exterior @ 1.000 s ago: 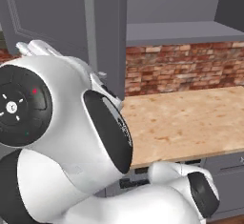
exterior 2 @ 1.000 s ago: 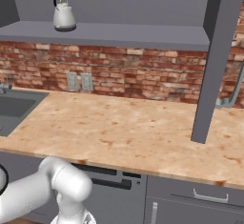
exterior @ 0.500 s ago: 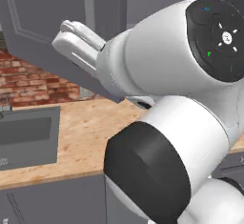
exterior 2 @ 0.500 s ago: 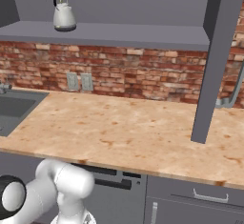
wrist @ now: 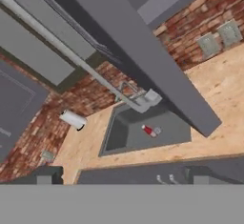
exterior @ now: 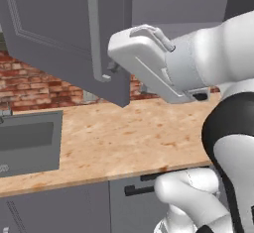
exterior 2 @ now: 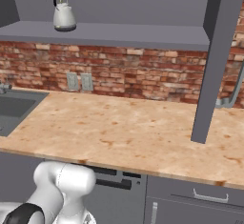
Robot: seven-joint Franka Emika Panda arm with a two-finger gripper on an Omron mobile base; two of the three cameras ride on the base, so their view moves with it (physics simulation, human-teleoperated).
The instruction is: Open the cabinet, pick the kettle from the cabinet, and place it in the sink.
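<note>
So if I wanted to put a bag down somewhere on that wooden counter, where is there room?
Plenty. The counter lies bare from the sink on the left across to the open cabinet door on the right, back to the brick wall. Overhead is tighter: the other open door hangs over the sink end. The shelf holds a kettle at its left; the rest looks free.

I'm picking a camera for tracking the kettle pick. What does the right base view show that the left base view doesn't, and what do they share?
Right base view alone: the kettle standing upright on the open cabinet's shelf, two wall outlets on the brick, and the right door swung out edge-on.

Left base view alone: the left door swung open with its long bar handle, and the robot's hand beside that door.

Both: the wooden counter, the brick backsplash and part of the sink at the left.
</note>
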